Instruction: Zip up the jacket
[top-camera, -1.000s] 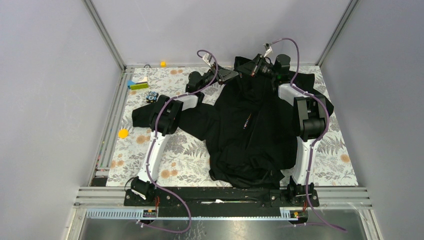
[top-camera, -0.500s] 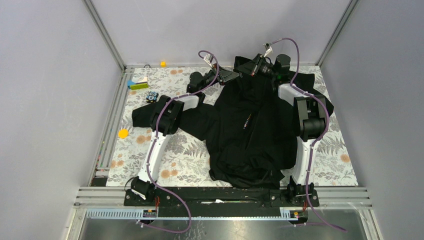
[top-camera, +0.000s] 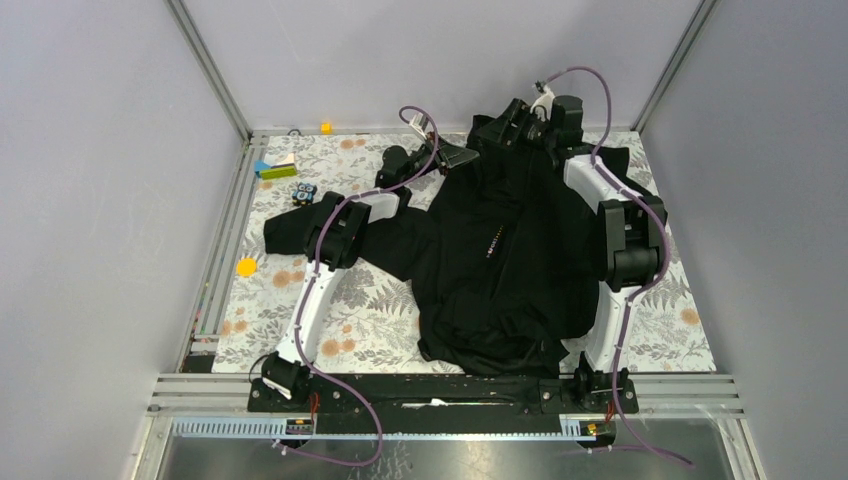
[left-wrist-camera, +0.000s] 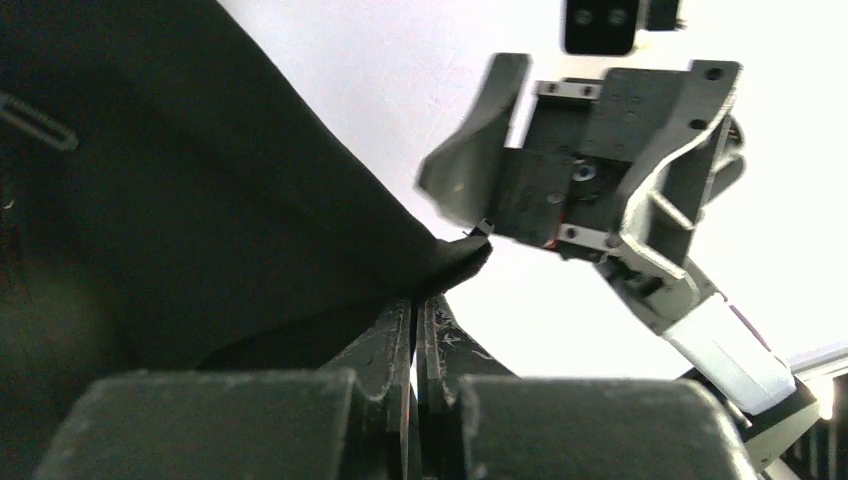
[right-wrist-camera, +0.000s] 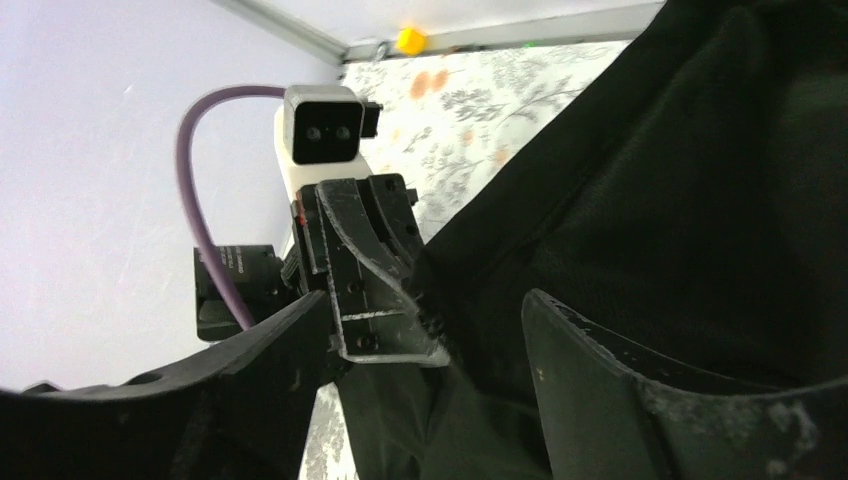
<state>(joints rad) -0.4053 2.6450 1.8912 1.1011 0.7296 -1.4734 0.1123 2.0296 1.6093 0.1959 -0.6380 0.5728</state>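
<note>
Floral tabletop (top-camera: 370, 300): we see the left gripper (left-wrist-camera: 415, 310) pinched tight on the jacket (top-camera: 500, 250) far edge; the right gripper (right-wrist-camera: 425, 305) gapes wide just beside it; 2 arms stretched forward.

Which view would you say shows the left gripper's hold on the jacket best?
The left wrist view: the left gripper is shut on an edge of the jacket, seen close up. The right wrist view shows it from the front; the top view shows it only small and far.

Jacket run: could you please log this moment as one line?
jacket: on table | left gripper: shut on its edge | right gripper: open
</note>
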